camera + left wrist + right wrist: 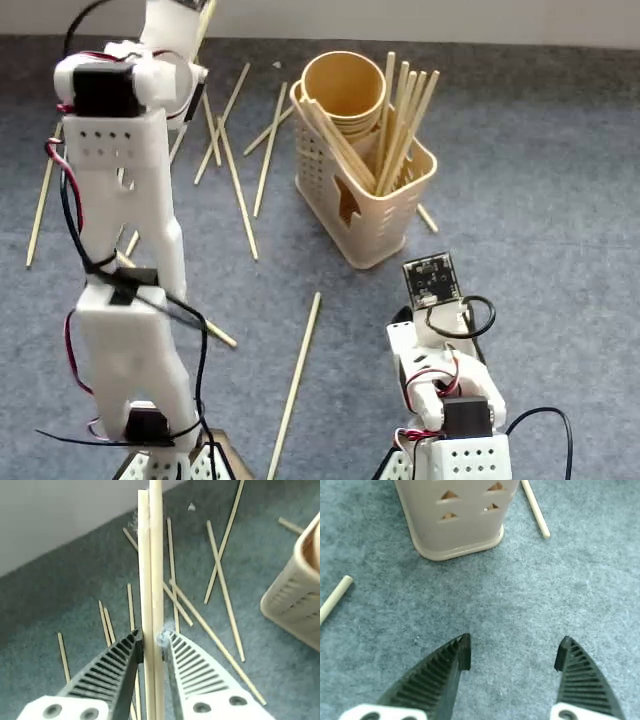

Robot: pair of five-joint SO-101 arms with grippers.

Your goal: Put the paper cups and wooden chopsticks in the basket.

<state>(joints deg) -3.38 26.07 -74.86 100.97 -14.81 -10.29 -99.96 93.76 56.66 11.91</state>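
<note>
Spreading wide over bare grey carpet (530, 590), the right claw (512, 652) hangs just near of the basket (365, 215), with open floor between its fingers and the basket's foot. A long chopstick (298, 372) lies on the carpet to its left and a short stick end (535, 507) shows to the right of the basket. The left claw (152, 637) is at the far left, close to the wall (55, 515), pinching a pair of chopsticks (155, 555) upright above the loose chopsticks (235, 170) scattered left of the basket. The paper cups (345, 90) stand stacked inside the basket, beside more chopsticks (400, 115). How many cups there are is hard to tell, and the lower ends of the held pair are cut off.
</note>
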